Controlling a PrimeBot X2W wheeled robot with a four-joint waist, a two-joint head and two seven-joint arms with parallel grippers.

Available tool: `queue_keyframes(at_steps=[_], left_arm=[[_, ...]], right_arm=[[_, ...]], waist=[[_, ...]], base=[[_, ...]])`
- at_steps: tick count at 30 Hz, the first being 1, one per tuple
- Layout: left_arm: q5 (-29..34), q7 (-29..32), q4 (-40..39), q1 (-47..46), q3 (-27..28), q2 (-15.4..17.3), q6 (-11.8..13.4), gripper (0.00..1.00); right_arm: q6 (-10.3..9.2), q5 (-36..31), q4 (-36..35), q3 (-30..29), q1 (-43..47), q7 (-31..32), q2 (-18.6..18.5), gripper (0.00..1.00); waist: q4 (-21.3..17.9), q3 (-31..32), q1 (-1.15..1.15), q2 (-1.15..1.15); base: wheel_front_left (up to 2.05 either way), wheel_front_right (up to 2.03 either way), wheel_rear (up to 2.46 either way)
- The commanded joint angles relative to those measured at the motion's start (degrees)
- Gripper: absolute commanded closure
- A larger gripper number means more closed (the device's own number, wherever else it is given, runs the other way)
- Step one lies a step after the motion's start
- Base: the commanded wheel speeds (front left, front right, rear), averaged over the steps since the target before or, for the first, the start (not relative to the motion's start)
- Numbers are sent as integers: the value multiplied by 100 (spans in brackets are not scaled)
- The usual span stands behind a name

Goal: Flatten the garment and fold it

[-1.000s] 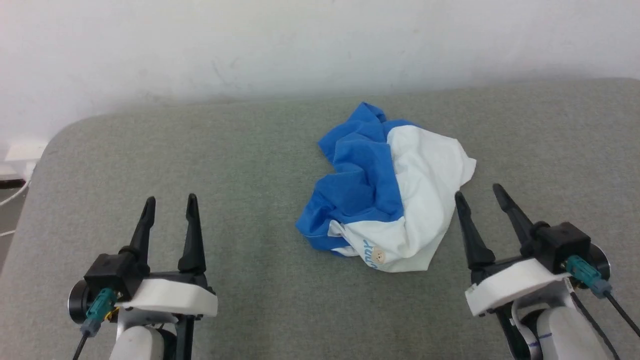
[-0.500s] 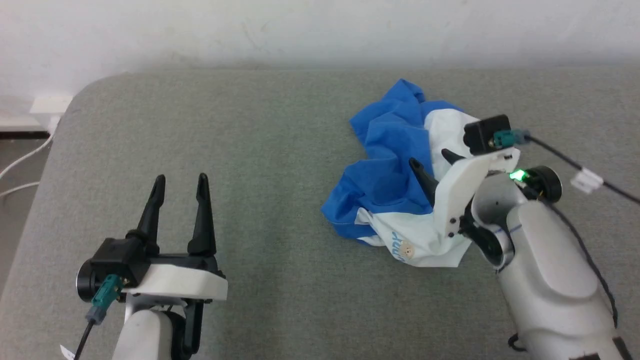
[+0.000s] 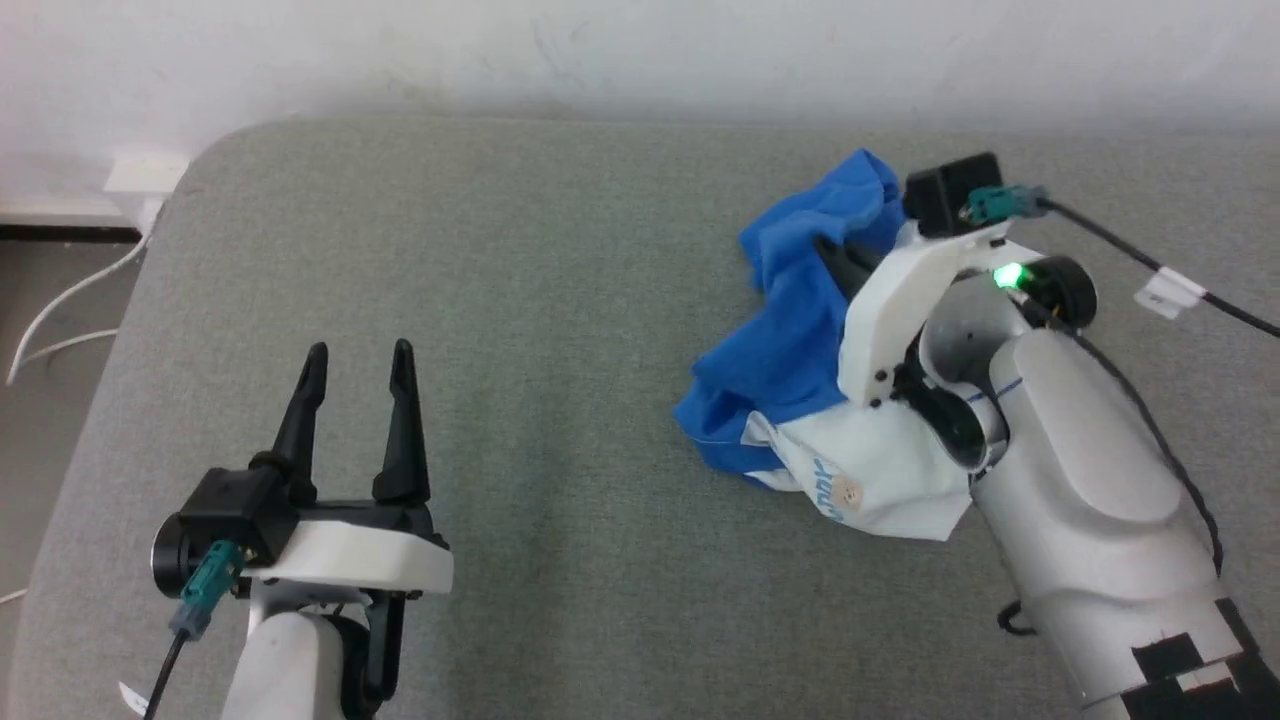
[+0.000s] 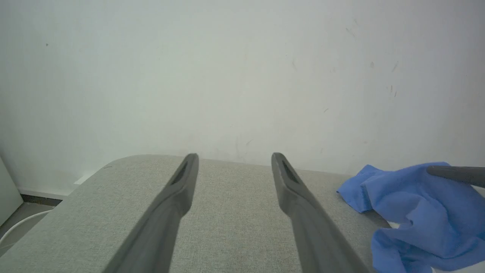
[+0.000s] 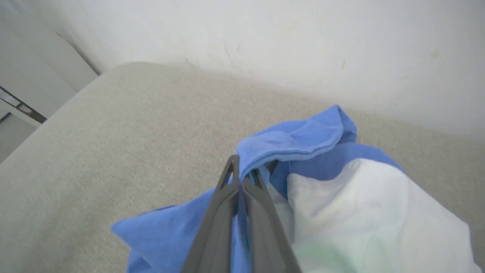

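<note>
Nearest, low at the left of the head view: left pincer [image 3: 358,348], fingers spread wide and gripping nothing, poised over bare grey table [image 3: 560,420], well apart from the cloth. Along its own wrist view, the same broad gap, nothing but table fabric [image 4: 235,212] showing between the two dark fingers. Further in and to the right: the garment [image 3: 790,350], crumpled in a heap on the table, white body with light-blue lettering at the near side, blue part at the far side standing up in a peak. Across the heap, the pale right arm [image 3: 1090,520], with a green light [image 3: 1008,275] lit at its wrist. At the blue peak, right pincer [image 3: 835,255], fingers drawn almost together on a fold of blue cloth; from its wrist view, tips [image 5: 242,165] tucked under that fold, white cloth [image 5: 341,197] just beside them. Beyond the table's far edge, a plain white wall [image 3: 600,50]; off the left corner, white cables [image 3: 60,320] on the floor.
</note>
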State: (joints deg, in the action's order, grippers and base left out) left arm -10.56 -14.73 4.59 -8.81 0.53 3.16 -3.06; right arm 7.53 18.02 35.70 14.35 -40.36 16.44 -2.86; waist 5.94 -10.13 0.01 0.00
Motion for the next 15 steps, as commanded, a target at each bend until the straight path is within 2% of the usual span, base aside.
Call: queue_keyframes(at_steps=[1, 5, 7, 8, 15], left_arm=[[13, -27, 23, 25, 35, -26, -39, 0], [15, -27, 29, 111, 52, -27, -26, 0], [23, -27, 20, 162, 66, -27, -23, 0], [23, -27, 20, 162, 66, -27, -23, 0], [53, -27, 21, 222, 86, -27, -55, 0]], right_arm=[[-4, 162, -302, 31, -194, -404, -1, 100], [-4, 78, -1024, -362, -149, -1058, -1, 100], [-4, -148, -1448, -828, 49, -1178, -2, 100], [-4, -148, -1448, -828, 49, -1178, -2, 100], [-4, -1563, -2942, -3185, 1404, -880, -6, 100]], waist=[[-133, 128, -1, 0], [-288, 276, -1, 0], [-365, 323, -1, 0], [-365, 323, -1, 0], [-545, 378, -1, 0]], base=[[0, 0, 0], [0, 0, 0], [0, 0, 0], [0, 0, 0], [0, 0, 0]])
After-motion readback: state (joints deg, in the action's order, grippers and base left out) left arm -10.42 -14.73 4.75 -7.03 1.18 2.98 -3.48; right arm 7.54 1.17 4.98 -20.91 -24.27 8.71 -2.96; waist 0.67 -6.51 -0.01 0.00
